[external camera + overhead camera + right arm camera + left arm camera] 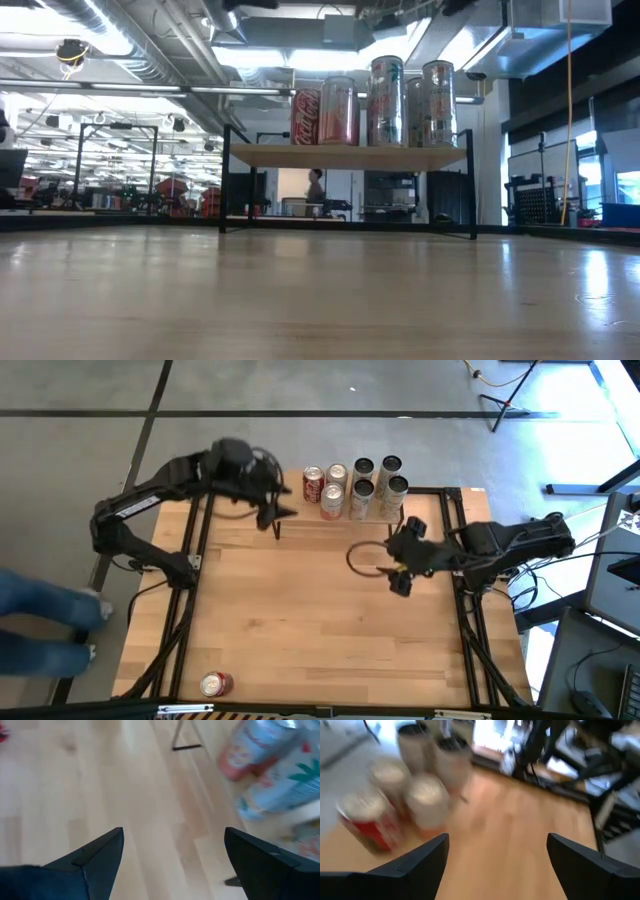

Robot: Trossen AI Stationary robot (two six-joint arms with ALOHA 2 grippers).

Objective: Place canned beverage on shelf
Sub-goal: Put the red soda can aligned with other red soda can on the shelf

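The shelf [345,157] stands at the table's far middle on thin black legs. Several cans [352,487] stand upright on its top board: red ones toward the left, tall pale ones toward the right [400,100]. One more red-and-white can [216,683] stands upright near the table's front left corner. My left gripper [277,512] hovers open just left of the shelf; its wrist view shows the cans [410,795] ahead of the open gripper [497,865]. My right gripper [400,578] hangs open over the table, right of the middle, nothing between its fingers [172,865].
Black frame rails run along the table's left [190,575] and right [470,620] sides. A black cable loop [360,555] hangs by my right gripper. A person's blue-clad legs [40,620] are beside the table's left edge. Bare wood [320,620] spans the middle.
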